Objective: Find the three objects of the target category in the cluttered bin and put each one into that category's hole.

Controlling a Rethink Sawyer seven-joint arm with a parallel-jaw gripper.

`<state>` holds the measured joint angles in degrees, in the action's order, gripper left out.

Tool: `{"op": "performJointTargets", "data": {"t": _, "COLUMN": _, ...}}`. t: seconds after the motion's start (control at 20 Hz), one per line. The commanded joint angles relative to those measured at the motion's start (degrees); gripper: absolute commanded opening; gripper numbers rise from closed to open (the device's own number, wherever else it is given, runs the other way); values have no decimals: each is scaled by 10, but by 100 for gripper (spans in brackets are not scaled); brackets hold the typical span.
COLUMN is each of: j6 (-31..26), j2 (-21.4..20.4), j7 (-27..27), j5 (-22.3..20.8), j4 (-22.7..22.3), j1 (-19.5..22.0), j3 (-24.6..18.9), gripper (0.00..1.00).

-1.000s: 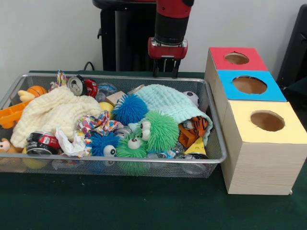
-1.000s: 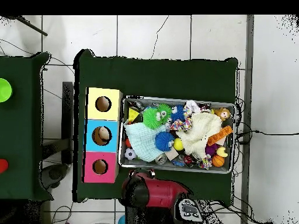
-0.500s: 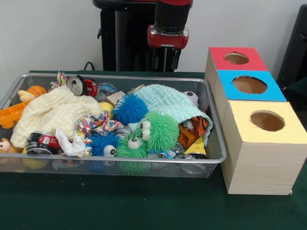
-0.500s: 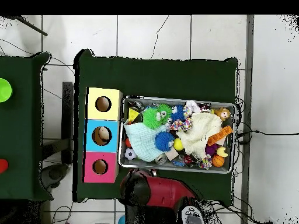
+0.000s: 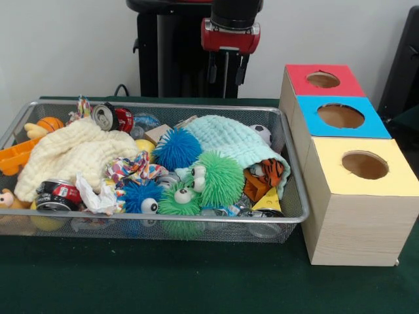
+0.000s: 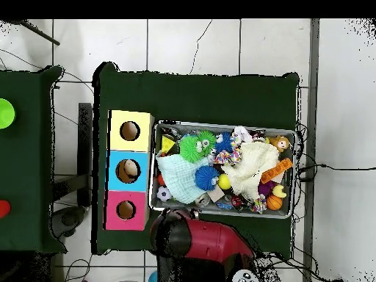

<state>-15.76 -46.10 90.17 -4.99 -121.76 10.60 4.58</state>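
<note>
My gripper [image 5: 227, 70] hangs open and empty, high above the far rim of the wire bin [image 5: 293, 212]. The bin holds a blue spiky ball [image 5: 177, 148], green spiky balls with eyes [image 5: 216, 176], a smaller blue one [image 5: 141, 196], crushed cans [image 5: 112, 118], a tiger toy [image 5: 270, 171] and a small football [image 5: 262, 133]. A mint cloth [image 5: 229, 139] and a cream cloth [image 5: 72, 154] cover other things. To the right stands the box with red [image 5: 323, 79], blue [image 5: 340, 116] and yellow [image 5: 364, 165] holes. In the overhead view the arm [image 6: 198, 239] hides the gripper.
An orange toy [image 5: 16, 156], a small basketball [image 5: 50, 123] and a duck figure [image 5: 6, 197] lie at the bin's left end. In the overhead view a pale object shows inside the blue hole [image 6: 130, 170]. A second green table [image 6: 22, 154] stands at the left.
The gripper has risen straight up from just above the bin's far rim. In the overhead view the arm has risen toward the camera. Nothing in the bin moved.
</note>
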Motion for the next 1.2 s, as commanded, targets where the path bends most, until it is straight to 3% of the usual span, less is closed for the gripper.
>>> {"op": "performJointTargets", "data": {"t": 0.05, "j6": -86, "j2": -26, "j7": 62, "j5": 34, "j4": 73, "j1": 10, "j3": -60, "gripper": 100}}
{"op": "performJointTargets", "data": {"t": 0.4, "j6": -89, "j2": -16, "j7": 64, "j5": 32, "j4": 95, "j1": 7, "j3": -57, "gripper": 100}}
{"op": "performJointTargets", "data": {"t": 0.9, "j6": -21, "j2": 11, "j7": 75, "j5": 21, "j4": 101, "j1": 8, "j3": -59, "gripper": 100}}
{"op": "performJointTargets", "data": {"t": 1.2, "j6": -20, "j2": 15, "j7": 77, "j5": 22, "j4": 103, "j1": 10, "j3": -62, "gripper": 100}}
